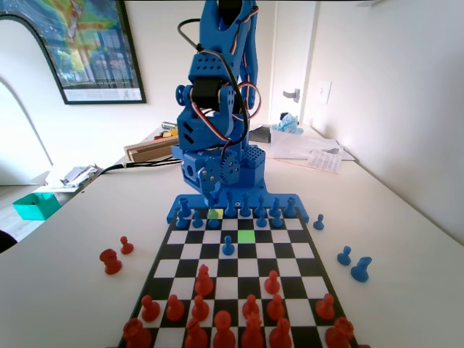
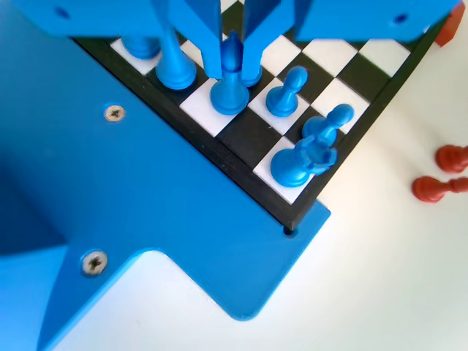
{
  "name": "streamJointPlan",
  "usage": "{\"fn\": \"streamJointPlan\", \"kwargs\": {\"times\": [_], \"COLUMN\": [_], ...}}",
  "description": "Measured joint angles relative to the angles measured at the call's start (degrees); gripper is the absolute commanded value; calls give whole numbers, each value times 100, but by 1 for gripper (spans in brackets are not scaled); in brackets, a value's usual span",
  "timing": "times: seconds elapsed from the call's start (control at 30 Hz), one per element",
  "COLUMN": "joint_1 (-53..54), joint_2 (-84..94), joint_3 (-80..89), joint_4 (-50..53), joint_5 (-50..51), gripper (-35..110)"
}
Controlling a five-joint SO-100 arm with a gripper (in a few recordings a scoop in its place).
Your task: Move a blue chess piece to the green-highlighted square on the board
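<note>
Your blue arm stands at the far end of the board point(image 1: 304, 270) in the fixed view, folded forward and down, with the gripper point(image 1: 215, 194) lowered right over the back rows of blue pieces. The upper arm is cut off by the top of that picture.

In the wrist view the gripper point(image 2: 232, 55) hangs from the top edge, its two jaws straddling the blue chess piece point(image 2: 229, 91), a slim one with a pointed top that stands upright on a white square in the back row. The jaws sit tight on both sides of its head. You can't tell for sure whether they actually pinch it or only bracket it; its base looks to be resting on the square.

In the fixed view that same piece is hard to pick out: it's mostly hidden behind the gripper tip, near the paler yellow-green square point(image 1: 214, 213).

The green-highlighted square point(image 1: 246, 235) lies further down the board toward the middle, nothing standing on it. A lone blue pawn point(image 1: 228, 246) sits just left of and below it in the fixed view.

Beside the held-between piece in the wrist view: a blue pawn point(image 2: 286, 93) and a blue rook point(image 2: 300, 161) at the corner. Two red pieces point(image 2: 442, 174) lie off the board at the right, partly cut off.
</note>
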Motion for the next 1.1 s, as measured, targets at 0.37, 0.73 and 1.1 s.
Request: {"fn": "streamJointPlan", "kwargs": {"times": [0.37, 0.73, 1.1], "joint_1": [123, 299, -316], "joint_2": [9, 88, 149], "joint_3": [-316, -1723, -3015], "joint_4": [1099, 2971, 3964], "joint_5": [-53, -9, 1424], "gripper": [2, 2, 2]}}
